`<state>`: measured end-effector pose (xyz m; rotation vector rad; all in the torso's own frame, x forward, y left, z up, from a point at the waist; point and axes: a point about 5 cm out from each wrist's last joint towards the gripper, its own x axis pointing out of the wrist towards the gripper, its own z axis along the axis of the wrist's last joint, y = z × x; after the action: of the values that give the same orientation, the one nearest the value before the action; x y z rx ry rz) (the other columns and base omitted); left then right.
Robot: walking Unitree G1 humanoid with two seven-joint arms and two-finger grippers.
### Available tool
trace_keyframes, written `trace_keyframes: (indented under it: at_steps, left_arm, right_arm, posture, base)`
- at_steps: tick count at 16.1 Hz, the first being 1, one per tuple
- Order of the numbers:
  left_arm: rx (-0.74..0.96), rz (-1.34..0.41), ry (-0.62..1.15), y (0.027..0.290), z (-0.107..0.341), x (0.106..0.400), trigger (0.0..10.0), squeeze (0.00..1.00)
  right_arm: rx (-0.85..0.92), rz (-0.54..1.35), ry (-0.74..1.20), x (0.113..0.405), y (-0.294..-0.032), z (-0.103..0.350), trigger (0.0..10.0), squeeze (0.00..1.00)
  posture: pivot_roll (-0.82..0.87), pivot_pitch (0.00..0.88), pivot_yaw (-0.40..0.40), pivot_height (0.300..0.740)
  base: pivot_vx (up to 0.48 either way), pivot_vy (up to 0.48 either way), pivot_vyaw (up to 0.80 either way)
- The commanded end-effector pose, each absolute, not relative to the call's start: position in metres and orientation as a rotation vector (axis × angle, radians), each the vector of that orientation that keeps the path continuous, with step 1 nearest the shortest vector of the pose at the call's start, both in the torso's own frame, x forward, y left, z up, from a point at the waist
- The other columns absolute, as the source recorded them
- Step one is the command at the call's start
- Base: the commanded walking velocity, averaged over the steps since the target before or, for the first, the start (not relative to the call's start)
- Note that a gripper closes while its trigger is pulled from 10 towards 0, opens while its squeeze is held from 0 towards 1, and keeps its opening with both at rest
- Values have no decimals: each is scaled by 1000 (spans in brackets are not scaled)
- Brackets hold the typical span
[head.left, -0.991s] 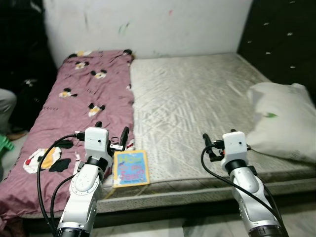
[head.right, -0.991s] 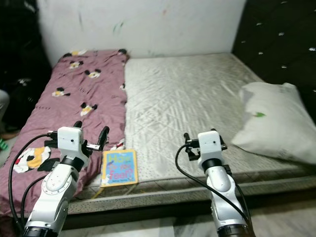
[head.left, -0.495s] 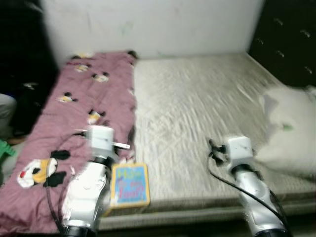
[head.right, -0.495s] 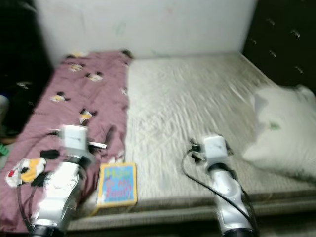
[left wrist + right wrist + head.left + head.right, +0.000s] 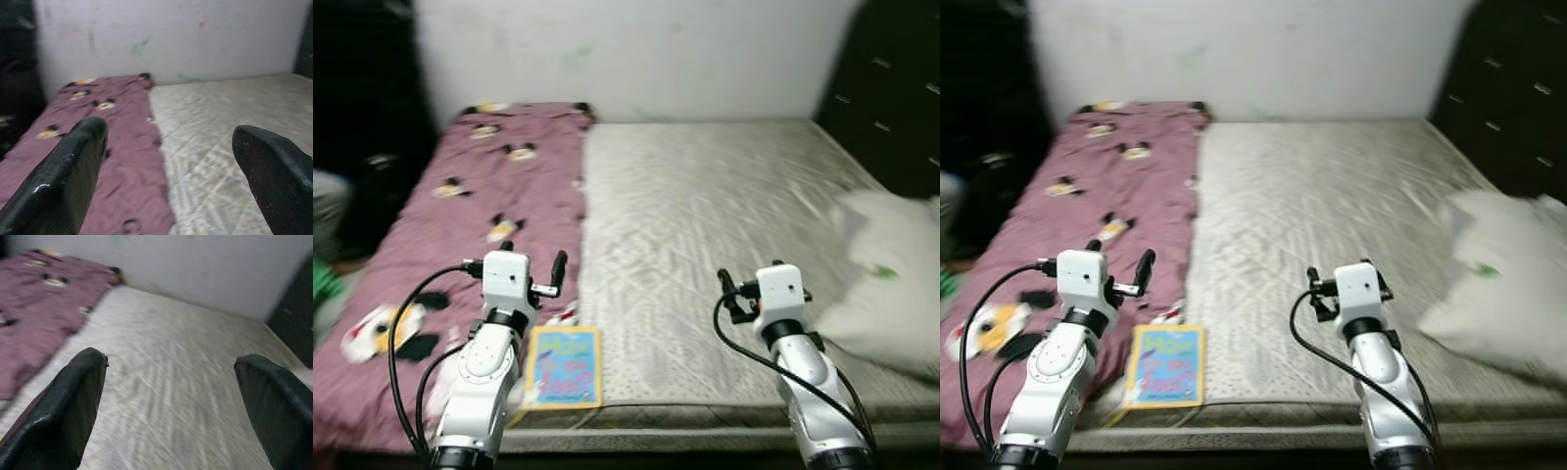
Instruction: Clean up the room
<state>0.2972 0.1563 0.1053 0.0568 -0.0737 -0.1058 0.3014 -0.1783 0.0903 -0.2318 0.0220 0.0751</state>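
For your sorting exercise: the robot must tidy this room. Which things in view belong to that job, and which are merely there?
Belongs to the job:
- thin blue-and-yellow picture book at the mattress's near edge
- rumpled maroon cartoon-print blanket
- white pillow

Merely there:
- bare grey mattress
- white marked wall
- dark tufted headboard

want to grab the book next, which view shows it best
The left eye view: the blue, yellow-edged picture book lies whole at the mattress's near edge, beside the left tool. The right eye view shows likewise.

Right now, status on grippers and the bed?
Left gripper, right gripper open, empty, over mattress edge. Book by blanket. Pillow right.
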Motion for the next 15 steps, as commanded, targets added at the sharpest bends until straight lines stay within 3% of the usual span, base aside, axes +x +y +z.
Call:
trace_keyframes:
  at_steps: [1, 8, 9, 10, 12, 14, 15]
  left_arm:
    - [68, -103, -73, 158, 106, 299, 10000, 0]
    - [20, -87, -80, 159, 106, 302, 10000, 0]
    - [-22, -92, -100, 161, 108, 302, 10000, 565]
    - [-21, -91, -104, 161, 109, 302, 10000, 1000]
    - [-16, -78, -86, 163, 107, 303, 10000, 1000]
    - [-13, -54, -74, 166, 105, 303, 10000, 1000]
    - [-11, -52, -76, 166, 105, 303, 10000, 1000]
  right_arm:
    - [-231, 87, 9, 303, -175, 93, 10000, 0]
    - [-224, 80, -3, 308, -177, 96, 10000, 0]
    - [-213, 81, -12, 308, -176, 97, 6353, 0]
    - [-210, 83, -13, 308, -176, 97, 0, 0]
    - [-211, 83, -14, 309, -176, 98, 0, 0]
    - [-209, 84, -15, 309, -176, 98, 2235, 0]
    - [-210, 85, -15, 309, -176, 98, 7608, 0]
  posture:
    - [-120, 0, 19, 740]
    - [-116, 0, 12, 740]
    - [-116, 0, 13, 740]
    - [-116, 0, 13, 740]
    - [-117, 0, 14, 740]
    - [-117, 0, 15, 740]
    - [-117, 0, 15, 740]
  base:
    - [0, 0, 569]
    - [0, -77, 0]
    - [0, 0, 0]
    - [0, 0, 0]
    - [0, 0, 0]
    - [0, 0, 0]
    - [0, 0, 0]
